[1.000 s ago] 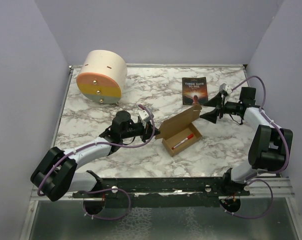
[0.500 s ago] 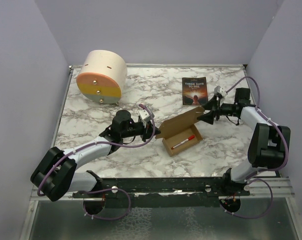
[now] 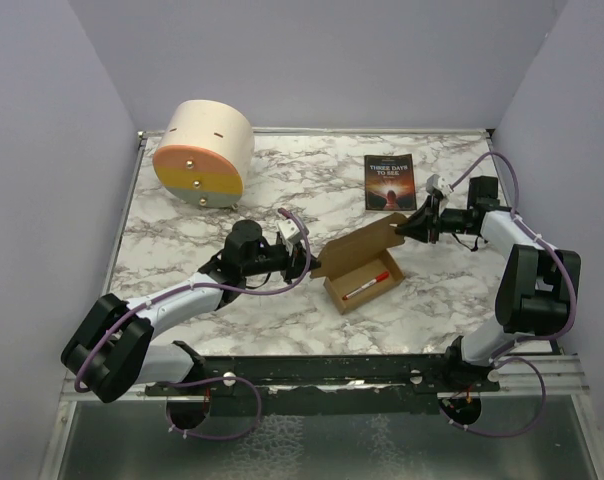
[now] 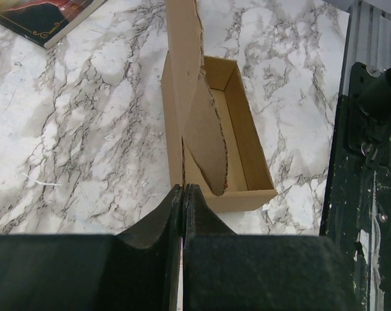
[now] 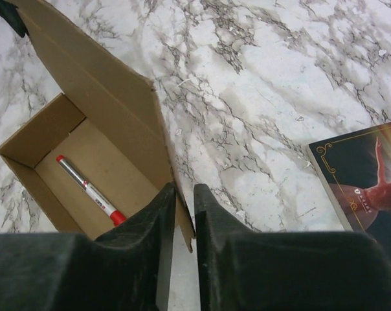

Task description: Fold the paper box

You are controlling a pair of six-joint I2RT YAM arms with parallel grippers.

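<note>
Item: right gripper (image 5: 184, 191), fingers narrowed to a slit around the lid's free corner; you cannot tell whether it grips. Item: left gripper (image 4: 183, 189), fingers pressed together, apparently nipping the lid's opposite end. Item: paper box (image 3: 367, 245), centre of the top view, just right of middle, red pen (image 5: 89, 188) inside. Status, judged: tray walls are formed and the lid stands raised. You still have to lower the lid and tuck its flaps.

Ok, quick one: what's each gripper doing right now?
Left gripper: closed, pinching the paper box by a flap edge.
Right gripper: closing on the paper box's raised lid corner.
</note>
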